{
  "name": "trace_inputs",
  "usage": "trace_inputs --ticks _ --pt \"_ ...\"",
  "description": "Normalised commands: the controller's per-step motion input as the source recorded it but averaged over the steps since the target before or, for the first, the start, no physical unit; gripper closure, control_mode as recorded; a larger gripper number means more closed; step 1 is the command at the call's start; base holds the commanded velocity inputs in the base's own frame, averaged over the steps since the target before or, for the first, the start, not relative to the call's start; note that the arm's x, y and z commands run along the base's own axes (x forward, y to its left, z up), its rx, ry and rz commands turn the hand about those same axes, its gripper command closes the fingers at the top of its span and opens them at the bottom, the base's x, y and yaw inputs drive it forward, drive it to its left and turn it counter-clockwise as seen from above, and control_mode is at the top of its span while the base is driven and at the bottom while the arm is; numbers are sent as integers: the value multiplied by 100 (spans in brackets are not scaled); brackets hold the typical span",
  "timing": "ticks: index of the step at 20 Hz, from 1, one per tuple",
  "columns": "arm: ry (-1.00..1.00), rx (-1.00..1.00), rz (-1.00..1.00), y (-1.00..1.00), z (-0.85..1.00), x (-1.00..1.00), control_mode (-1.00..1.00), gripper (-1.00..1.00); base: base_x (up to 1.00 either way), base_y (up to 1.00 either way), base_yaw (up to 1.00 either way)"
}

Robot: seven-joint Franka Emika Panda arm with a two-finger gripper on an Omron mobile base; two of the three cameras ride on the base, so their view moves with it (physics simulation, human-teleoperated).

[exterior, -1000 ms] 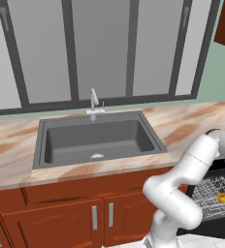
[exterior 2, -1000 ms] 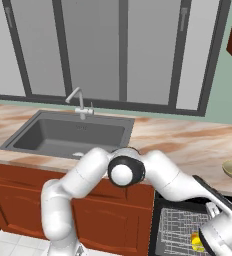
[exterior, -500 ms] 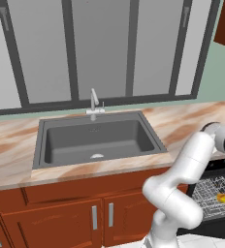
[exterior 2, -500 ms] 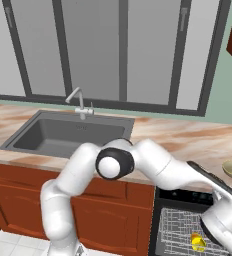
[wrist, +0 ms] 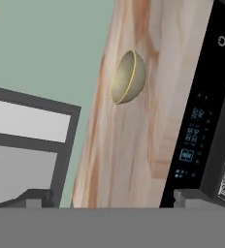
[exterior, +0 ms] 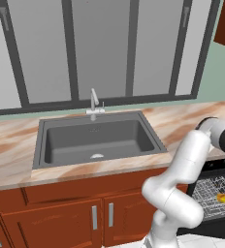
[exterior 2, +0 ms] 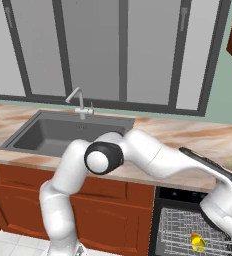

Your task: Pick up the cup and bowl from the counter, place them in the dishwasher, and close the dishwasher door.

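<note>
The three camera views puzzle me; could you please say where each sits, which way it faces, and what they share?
Left base view: behind the arm's left, facing the dark grey sink basin in the marbled beige stone counter; white arm lower right.
Right base view: behind its right; arm lower left, reaching over the black dishwasher's pale grey wire rack.
Hand view: rolled sideways, facing an olive round bowl on the counter; open gripper.
Shared: both base views show sink, rack and a yellow item inside.

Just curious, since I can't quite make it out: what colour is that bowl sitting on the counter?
The bowl is olive-beige with a thin yellow rim, clearest in the hand view.
</note>
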Motion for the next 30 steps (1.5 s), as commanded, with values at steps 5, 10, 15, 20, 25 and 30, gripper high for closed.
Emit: trace_inputs --ticks 5,10,15,20,25,30 --pt "0 0 0 0 22 27 -100 -100 0 0 0" --pt "0 0 -1 -1 16 37 -100 -100 0 0 0" --pt "1 0 0 -12 -2 49 -100 -100 0 0 0" --pt "2 0 0 -27 -10 51 -100 -100 0 0 0" --pt "5 0 0 -37 -41 38 -100 -100 0 0 0" --pt "3 0 0 -42 -39 19 -100 -100 0 0 0"
